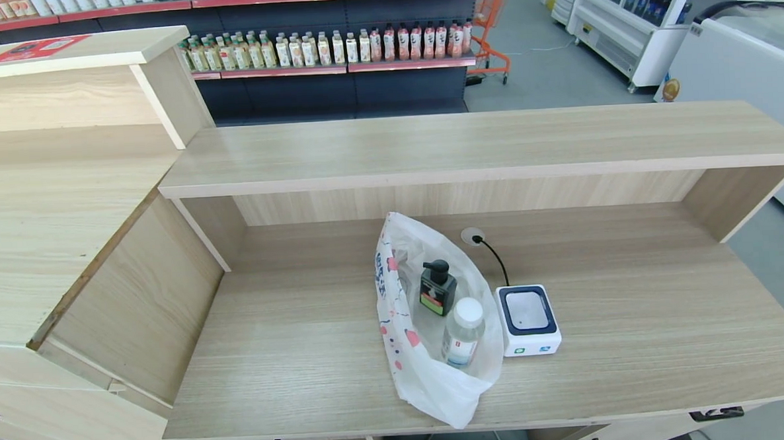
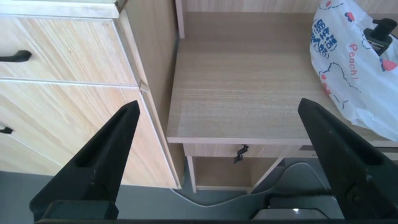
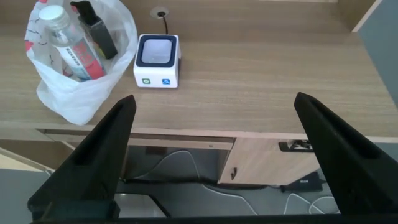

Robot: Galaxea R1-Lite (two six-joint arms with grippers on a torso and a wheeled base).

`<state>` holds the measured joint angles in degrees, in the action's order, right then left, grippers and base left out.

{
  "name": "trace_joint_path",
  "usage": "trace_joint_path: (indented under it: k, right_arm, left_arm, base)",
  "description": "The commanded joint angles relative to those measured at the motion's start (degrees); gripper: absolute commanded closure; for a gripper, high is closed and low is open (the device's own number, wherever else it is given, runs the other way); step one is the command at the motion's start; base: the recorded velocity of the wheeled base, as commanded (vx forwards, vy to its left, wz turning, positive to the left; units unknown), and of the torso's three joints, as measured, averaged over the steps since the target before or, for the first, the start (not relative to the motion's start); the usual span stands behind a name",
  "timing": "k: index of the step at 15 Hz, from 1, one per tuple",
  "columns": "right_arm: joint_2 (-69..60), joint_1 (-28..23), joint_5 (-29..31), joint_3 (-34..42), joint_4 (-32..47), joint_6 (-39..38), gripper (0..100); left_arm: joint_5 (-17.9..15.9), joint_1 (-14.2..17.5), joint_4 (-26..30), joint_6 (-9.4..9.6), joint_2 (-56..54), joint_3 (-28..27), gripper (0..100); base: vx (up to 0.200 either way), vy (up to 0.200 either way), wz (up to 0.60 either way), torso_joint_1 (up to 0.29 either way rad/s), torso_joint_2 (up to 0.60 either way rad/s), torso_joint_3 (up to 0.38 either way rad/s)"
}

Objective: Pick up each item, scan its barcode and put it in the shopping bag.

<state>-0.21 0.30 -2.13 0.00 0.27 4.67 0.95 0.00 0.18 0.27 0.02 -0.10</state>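
Pump btl [image 1: 437,291] & clear btl [image 1: 464,319] half-veiled inside shopping bag [image 1: 397,339], beside scanner [image 1: 527,316]

Wooden counter [image 1: 633,289], stocked drink shelves [image 1: 331,47], orange cart [image 1: 492,17]

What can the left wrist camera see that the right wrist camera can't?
Left wrist camera's own: the drawers with black handles, beside the counter. Right wrist camera's own: the white scanner and the clear bottle in the shopping bag. Both share: the shopping bag, the black pump bottle inside it, and the wooden counter.
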Motion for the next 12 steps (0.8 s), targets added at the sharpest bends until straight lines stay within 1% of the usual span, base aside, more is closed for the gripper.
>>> trace_joint_path:
  k: [1, 12]
  right_arm:
    - [0.21, 0.05, -0.06, 0.0, 0.08, 0.25, 0]
    - [0.21, 0.05, -0.06, 0.0, 0.08, 0.08, 0]
  left_arm:
    - [0.02, 0.0, -0.01, 0.0, -0.02, 0.01, 0]
    - [0.02, 0.0, -0.01, 0.0, -0.02, 0.01, 0]
  base:
    - [0.0, 0.0, 0.0, 0.0, 0.0, 0.0]
    - [0.0, 0.0, 0.0, 0.0, 0.0, 0.0]
